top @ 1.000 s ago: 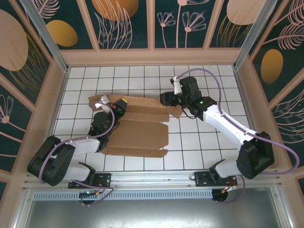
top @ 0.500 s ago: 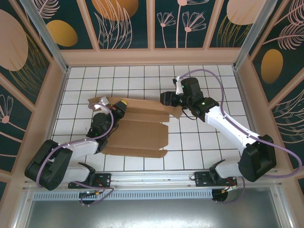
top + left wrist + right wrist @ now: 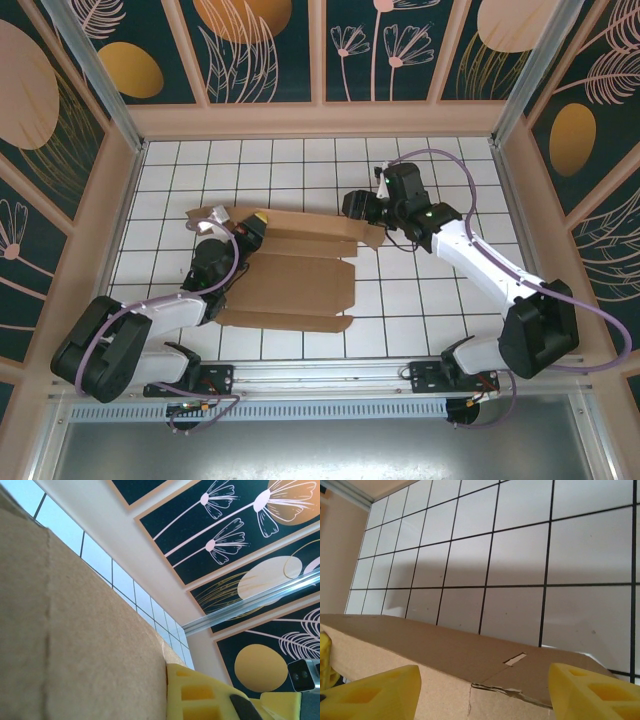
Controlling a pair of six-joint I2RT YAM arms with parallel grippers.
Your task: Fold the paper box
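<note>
The paper box (image 3: 295, 285) lies as a flat brown die-cut sheet on the white tiled floor. My left gripper (image 3: 255, 222) is at its far left part, shut on a raised flap. In the left wrist view that cardboard (image 3: 75, 630) lies flush against one yellow finger (image 3: 200, 695) and hides the other. My right gripper (image 3: 357, 207) hovers at the sheet's far right corner. It is open (image 3: 482, 677), with a yellow pad on each side. Below it lies the cardboard edge (image 3: 445, 650), with a small slot (image 3: 515, 658) and a torn crease (image 3: 530, 695).
The tiled floor (image 3: 420, 290) extends around the sheet to the peach enclosure walls (image 3: 320, 120) at the back and sides. A metal rail (image 3: 330, 375) with both arm bases runs along the near edge.
The right gripper has shifted slightly back and to the right at the sheet's corner. The left arm's forearm has settled a little lower and leftward. The cardboard has hardly moved.
</note>
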